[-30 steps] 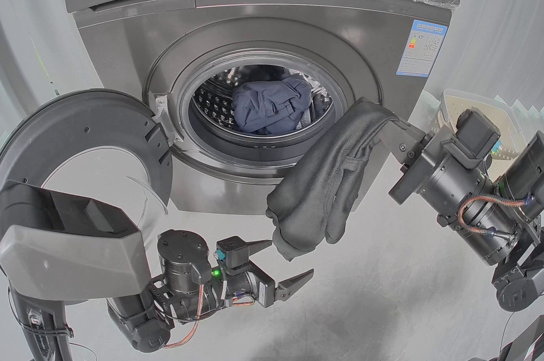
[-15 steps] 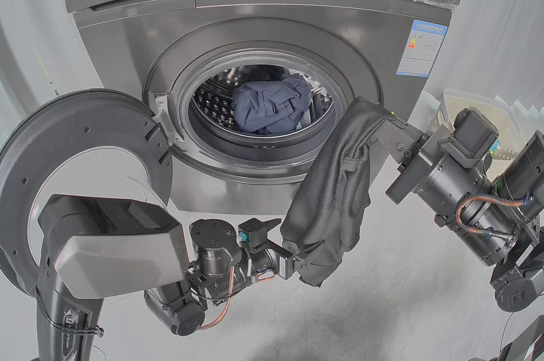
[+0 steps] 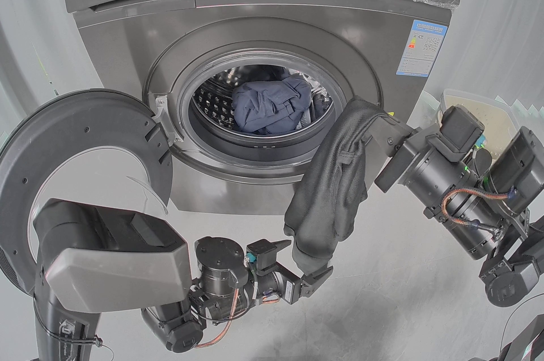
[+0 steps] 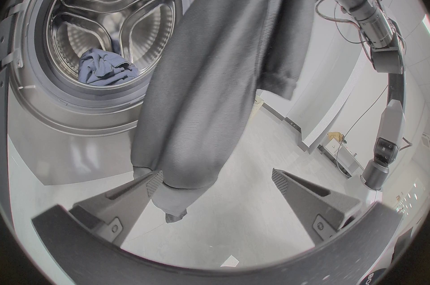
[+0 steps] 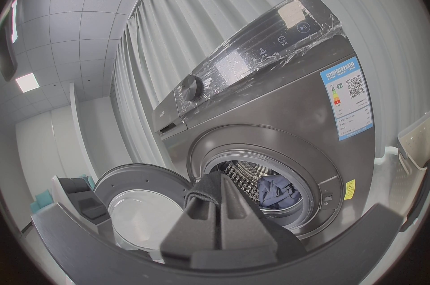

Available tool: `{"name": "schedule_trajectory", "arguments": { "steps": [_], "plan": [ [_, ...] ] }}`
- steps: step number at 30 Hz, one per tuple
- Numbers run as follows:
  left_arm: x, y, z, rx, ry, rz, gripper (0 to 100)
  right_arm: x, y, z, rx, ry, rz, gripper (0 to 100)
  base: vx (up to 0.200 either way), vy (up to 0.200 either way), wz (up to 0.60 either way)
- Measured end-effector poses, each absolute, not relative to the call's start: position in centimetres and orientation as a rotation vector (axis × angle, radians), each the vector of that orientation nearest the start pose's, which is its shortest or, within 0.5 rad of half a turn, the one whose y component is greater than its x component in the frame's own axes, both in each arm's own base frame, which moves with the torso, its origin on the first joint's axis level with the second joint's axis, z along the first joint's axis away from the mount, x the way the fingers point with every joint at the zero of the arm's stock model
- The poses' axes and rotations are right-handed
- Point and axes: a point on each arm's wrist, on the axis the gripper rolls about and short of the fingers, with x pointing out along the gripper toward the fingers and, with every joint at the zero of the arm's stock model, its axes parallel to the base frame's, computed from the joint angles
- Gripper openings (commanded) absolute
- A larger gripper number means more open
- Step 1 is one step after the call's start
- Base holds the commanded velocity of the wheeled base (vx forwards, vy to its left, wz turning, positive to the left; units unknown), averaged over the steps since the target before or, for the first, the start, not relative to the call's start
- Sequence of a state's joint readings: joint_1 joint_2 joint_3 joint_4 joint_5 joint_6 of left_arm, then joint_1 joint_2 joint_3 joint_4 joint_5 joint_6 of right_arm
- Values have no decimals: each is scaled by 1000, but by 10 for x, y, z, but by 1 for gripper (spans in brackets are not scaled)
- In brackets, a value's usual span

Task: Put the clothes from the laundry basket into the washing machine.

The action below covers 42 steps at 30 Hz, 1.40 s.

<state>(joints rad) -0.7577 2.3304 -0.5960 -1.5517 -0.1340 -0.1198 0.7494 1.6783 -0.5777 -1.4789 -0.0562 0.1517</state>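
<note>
A dark grey garment hangs in front of the washing machine, to the right of its round opening. My right gripper is shut on the garment's top edge. My left gripper is low by the floor, open, with the garment's lower end hanging between its fingers, close against one of them. A navy garment lies inside the drum. The cream laundry basket stands to the right of the machine, behind my right arm.
The machine's round door is swung wide open to the left, close to my left arm. Pale curtains hang behind the machine. Bare grey floor stretches in front.
My left gripper has moved down slightly at the hanging garment's lower end, which sits between its fingers. The right gripper has shifted slightly left with the garment.
</note>
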Motion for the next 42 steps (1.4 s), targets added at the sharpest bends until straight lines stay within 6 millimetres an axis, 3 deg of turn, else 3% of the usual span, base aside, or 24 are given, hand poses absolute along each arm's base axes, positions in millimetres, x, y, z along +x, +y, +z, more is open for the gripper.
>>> {"name": "schedule_trajectory", "arguments": {
  "steps": [6,20,30,40,41,42],
  "plan": [
    [256,-254,13,-57,215,-891,100,206,189,212,295,-295,704,0,0,0,0],
    [289,-276,-4,-86,150,-832,100,206,192,213,297,-298,708,0,0,0,0],
    [312,-269,-13,-94,122,-701,100,206,191,213,304,-297,699,0,0,0,0],
    [315,-265,-16,-90,127,-683,100,207,191,213,307,-296,697,0,0,0,0],
    [315,-265,-16,-90,128,-683,0,207,191,213,307,-296,697,0,0,0,0],
    [315,-265,-16,-89,128,-683,0,207,191,213,307,-296,697,0,0,0,0]
  ]
}}
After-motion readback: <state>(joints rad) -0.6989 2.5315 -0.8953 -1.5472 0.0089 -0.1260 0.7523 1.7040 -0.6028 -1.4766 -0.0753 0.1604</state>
